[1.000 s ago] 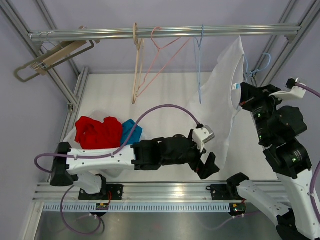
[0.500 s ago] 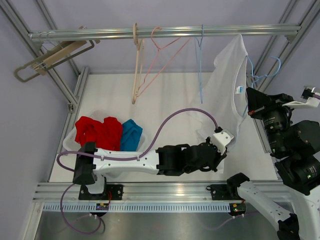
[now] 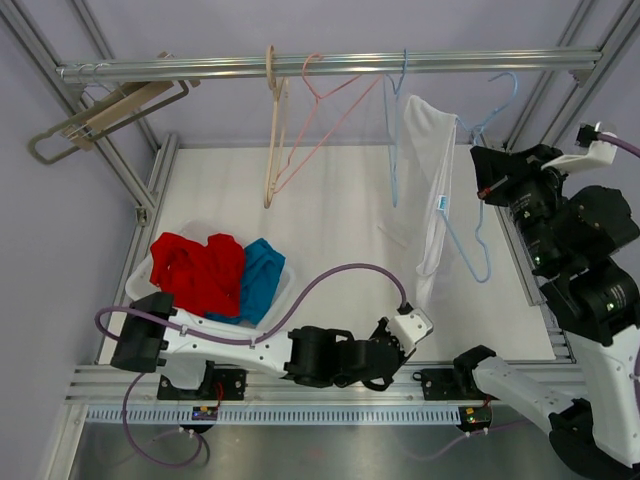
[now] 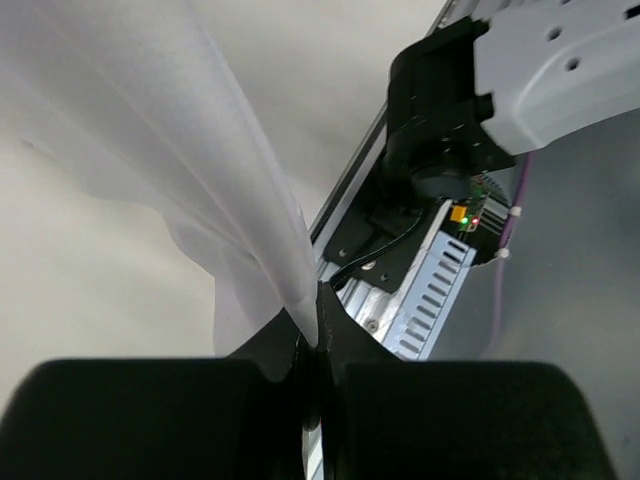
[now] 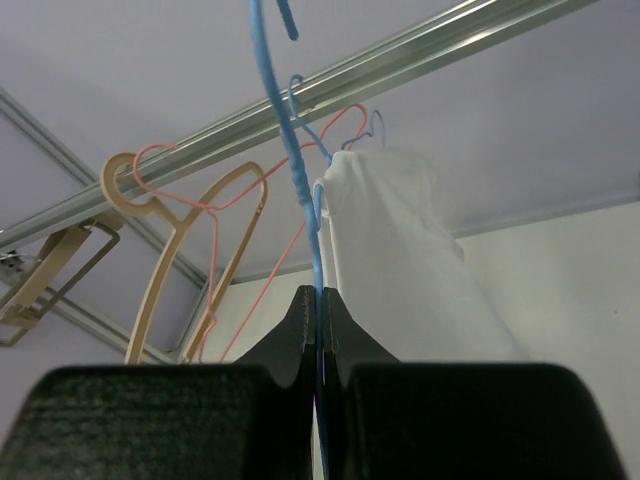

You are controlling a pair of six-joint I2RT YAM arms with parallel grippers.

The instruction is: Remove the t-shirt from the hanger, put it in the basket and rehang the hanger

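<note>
Left arm (image 3: 225, 345): white link off a black base block (image 3: 140, 345), then black rounded joint housings w/ a small white wrist cap (image 3: 410, 323); purple cable (image 3: 345, 268) runs along it. Right arm (image 3: 590, 230): chunky black motor housings w/ green LEDs, white lower link (image 3: 520, 395), white cap at the top. Left gripper (image 4: 318, 312) & right gripper (image 5: 318, 300): matte black wedge fingers.
</note>
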